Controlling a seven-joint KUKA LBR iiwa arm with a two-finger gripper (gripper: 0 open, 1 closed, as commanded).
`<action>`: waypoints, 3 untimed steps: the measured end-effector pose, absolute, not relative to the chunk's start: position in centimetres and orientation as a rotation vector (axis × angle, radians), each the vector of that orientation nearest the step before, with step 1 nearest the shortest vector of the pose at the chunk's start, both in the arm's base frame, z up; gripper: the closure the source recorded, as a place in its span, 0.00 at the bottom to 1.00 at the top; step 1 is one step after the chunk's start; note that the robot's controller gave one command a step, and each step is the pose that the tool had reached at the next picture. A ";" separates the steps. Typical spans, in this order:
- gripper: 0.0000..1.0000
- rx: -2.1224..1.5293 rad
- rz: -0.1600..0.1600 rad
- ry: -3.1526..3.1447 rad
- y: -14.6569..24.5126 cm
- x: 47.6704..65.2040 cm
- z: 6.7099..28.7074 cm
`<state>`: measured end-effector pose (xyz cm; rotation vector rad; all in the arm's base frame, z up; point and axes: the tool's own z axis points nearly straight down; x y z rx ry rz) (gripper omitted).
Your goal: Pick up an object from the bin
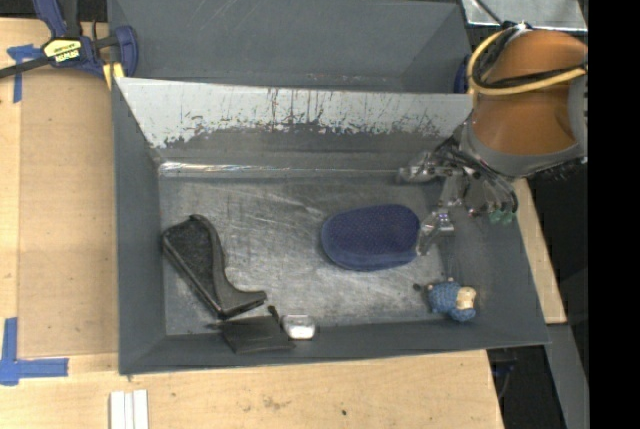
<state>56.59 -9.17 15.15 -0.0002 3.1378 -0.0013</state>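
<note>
1. Grey metal bin (140, 247): a few loose things lie on its floor, some close to one another.
2. The arm (525, 152) comes in from the right over the bin's right wall, with an orange cover (525, 102) on its wrist.
3. The claw (438, 222) hangs low over the right part of the floor, just beside the right end of a dark blue oval pad (368, 237).
4. The pad lies flat near the middle of the floor (its surface looks mesh-like). Contact between claw and pad: cannot tell.
5. Claw state: cannot tell how far open it is, nor whether it has hold of anything.
6. A small blue and pale lump (452, 300) lies near the front right corner, in front of the claw and apart from the pad.
7. A black angled piece (205, 265) lies at the left of the floor, its lower end bent toward the front wall.
8. A flat black piece (255, 335) sits against the front wall just beside it, and a small pale thing (298, 325) lies at that piece's right end.
</note>
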 end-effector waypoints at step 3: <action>1.00 -1.071 -0.005 2.942 -2.1 59.4 24.8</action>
